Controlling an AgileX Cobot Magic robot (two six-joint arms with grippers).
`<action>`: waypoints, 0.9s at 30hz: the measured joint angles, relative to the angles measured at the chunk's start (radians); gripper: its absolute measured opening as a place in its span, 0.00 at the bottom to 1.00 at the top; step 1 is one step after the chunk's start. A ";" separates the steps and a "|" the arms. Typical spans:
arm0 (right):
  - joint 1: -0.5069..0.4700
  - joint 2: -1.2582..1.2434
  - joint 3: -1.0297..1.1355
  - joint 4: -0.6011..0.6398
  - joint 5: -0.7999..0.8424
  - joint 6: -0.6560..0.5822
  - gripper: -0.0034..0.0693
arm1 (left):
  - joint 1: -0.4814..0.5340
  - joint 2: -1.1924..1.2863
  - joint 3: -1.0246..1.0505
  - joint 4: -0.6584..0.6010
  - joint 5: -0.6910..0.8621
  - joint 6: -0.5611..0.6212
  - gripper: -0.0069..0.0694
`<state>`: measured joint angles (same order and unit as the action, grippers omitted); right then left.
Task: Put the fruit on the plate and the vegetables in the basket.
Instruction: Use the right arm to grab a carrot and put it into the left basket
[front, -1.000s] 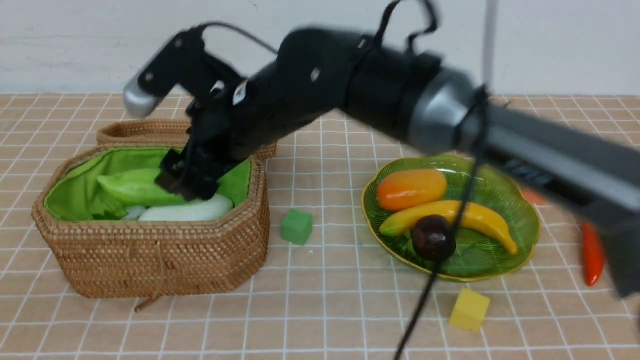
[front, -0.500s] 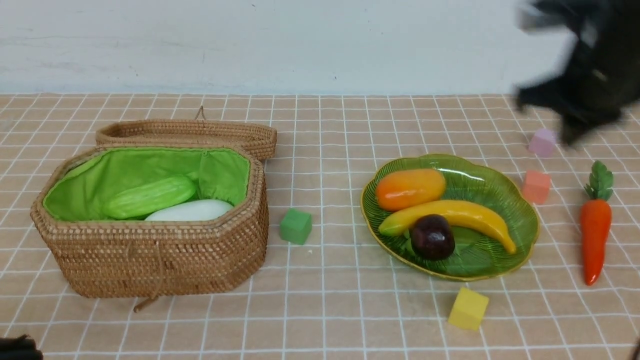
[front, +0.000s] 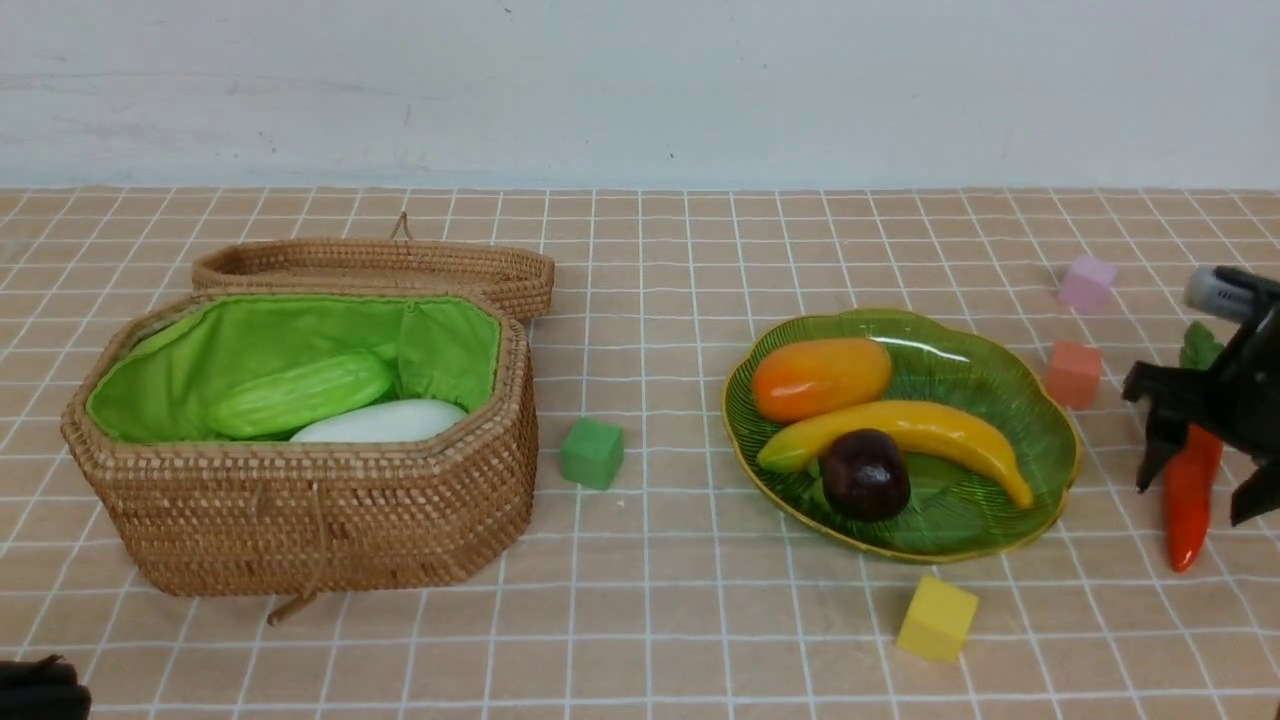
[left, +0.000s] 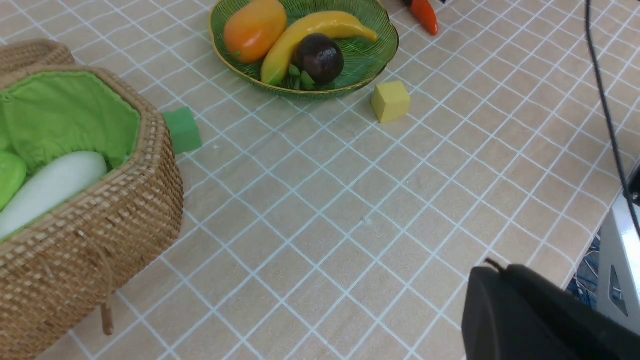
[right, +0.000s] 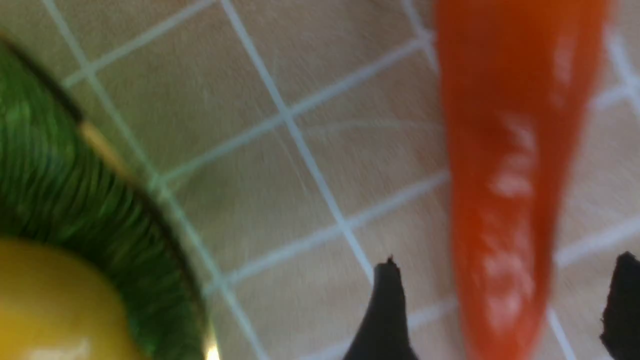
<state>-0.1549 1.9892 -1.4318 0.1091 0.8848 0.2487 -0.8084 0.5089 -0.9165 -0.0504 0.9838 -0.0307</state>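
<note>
At the right-hand edge of the front view, the robot's right arm reaches in from the side, its black right gripper (front: 1200, 495) angled downward over the glossy orange-red toy carrot (front: 1188, 500) with its green leafy top. The jaws stand open, one fingertip to either side of the carrot (the right wrist view shows the orange body running between them), and nothing is gripped. The carrot lies on the white-gridded tan tabletop (front: 680, 620), well apart from the brown woven wicker basket (front: 320, 530) with the bright green fabric lining.

Inside that basket rest the light-green ridged toy gourd (front: 300, 395) and the smooth white oblong radish (front: 380, 422), side by side. The translucent green glass dish with a scalloped golden rim (front: 985, 520) holds the orange-yellow oval mango (front: 822, 380), the curved yellow banana (front: 940, 432) and the round dark-purple mangosteen (front: 865, 475).

Low at the left corner of the front view, only a dark tip of the left gripper (front: 40, 690) shows; it is closed and apart from the basket. Near the dish sit a yellow foam cube (front: 938, 618) and a coral-coloured one (both outside its rim).
</note>
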 joint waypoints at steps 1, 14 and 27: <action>0.000 0.013 0.000 0.000 -0.012 -0.002 0.78 | 0.000 0.000 0.000 0.000 -0.001 0.000 0.07; 0.004 0.046 -0.010 -0.031 0.006 -0.057 0.44 | 0.000 0.000 0.000 0.081 0.050 -0.119 0.07; 0.512 -0.280 -0.157 0.301 -0.024 -0.632 0.44 | 0.000 0.000 0.000 0.456 0.202 -0.508 0.07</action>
<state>0.3571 1.7093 -1.5885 0.4099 0.8606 -0.3832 -0.8084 0.5089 -0.9165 0.4055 1.1859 -0.5389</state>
